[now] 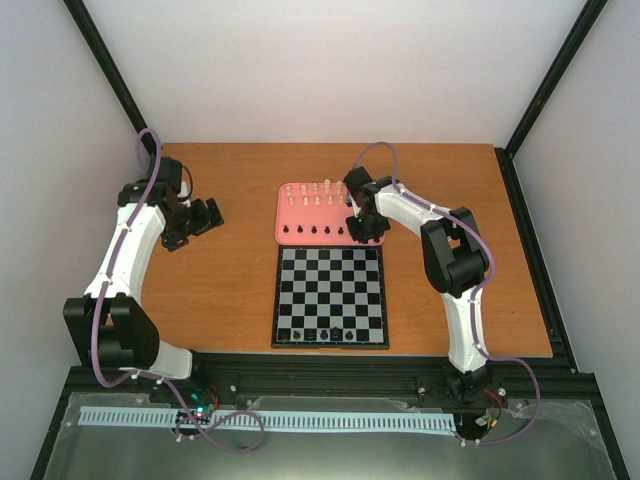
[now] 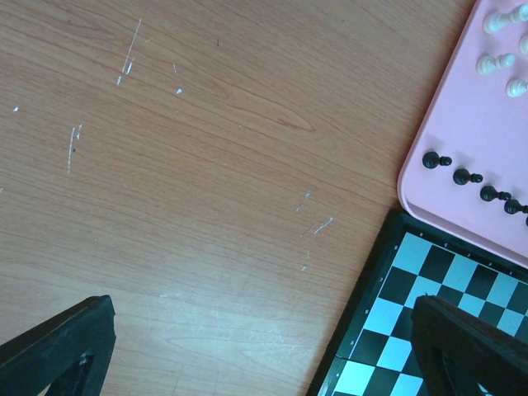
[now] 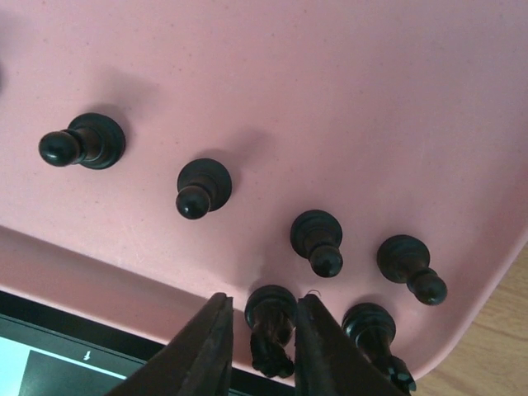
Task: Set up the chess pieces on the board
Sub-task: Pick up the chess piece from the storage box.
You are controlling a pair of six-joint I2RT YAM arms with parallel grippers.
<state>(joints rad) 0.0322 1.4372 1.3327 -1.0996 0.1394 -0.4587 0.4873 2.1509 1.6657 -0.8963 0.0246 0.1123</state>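
Observation:
The board (image 1: 330, 280) lies at the table's centre front, with a few black pieces (image 1: 322, 333) standing on its near row. A pink tray (image 1: 300, 212) behind it holds cream-white pieces (image 1: 318, 190) and a row of black pieces (image 1: 312, 231). My right gripper (image 1: 362, 230) is low over the tray's near right corner. In the right wrist view its fingers (image 3: 210, 346) stand on either side of a black knight (image 3: 271, 330), with a small gap on the left, so the gripper (image 3: 264, 307) is open. My left gripper (image 1: 208, 216) hovers open and empty over bare table, left of the tray.
In the right wrist view, black pawns (image 3: 202, 188) and another black piece (image 3: 373, 326) stand close around the knight on the tray (image 3: 330, 66). The left wrist view shows the board's corner (image 2: 437, 264), the tray's edge (image 2: 450, 124) and scratched wood (image 2: 206, 165).

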